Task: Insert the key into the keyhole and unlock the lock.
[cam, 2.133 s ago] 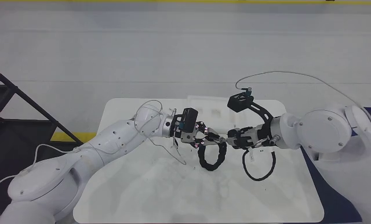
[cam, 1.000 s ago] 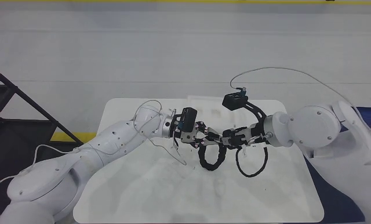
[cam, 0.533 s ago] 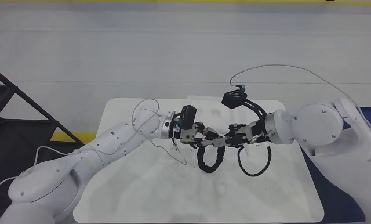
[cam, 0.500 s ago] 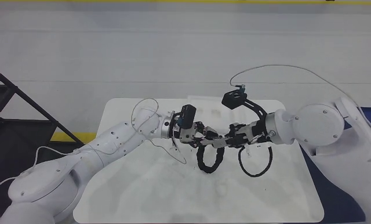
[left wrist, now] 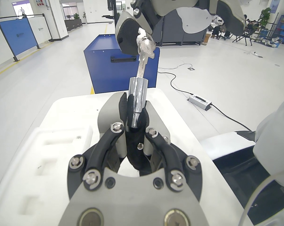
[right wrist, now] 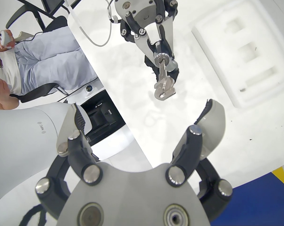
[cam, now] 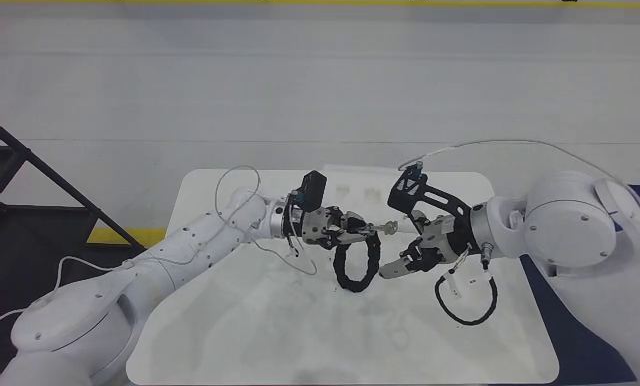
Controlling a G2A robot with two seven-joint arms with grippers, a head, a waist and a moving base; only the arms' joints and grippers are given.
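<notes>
A silver lock cylinder (left wrist: 137, 99) on a black cable loop (cam: 355, 266) sits in my left gripper (left wrist: 133, 109), which is shut on it above the table's middle. The key (left wrist: 145, 45) is in the keyhole, its head and a second ringed key sticking out toward my right gripper (right wrist: 143, 112). That gripper is open, a short way off the key (right wrist: 164, 85) and holding nothing. From above, the left gripper (cam: 345, 226) and the right gripper (cam: 408, 248) face each other, with the key (cam: 388, 226) between them.
A white foam tray (right wrist: 245, 55) with rectangular pockets lies on the white table (cam: 250, 326) behind the grippers. A black cable loop (cam: 465, 301) hangs under the right arm. A blue cabinet (left wrist: 123, 66) stands past the table's far end.
The right gripper has let go of the key, opened and drawn back to the right. The left arm has shifted the lock slightly left, with the key staying in the keyhole.
</notes>
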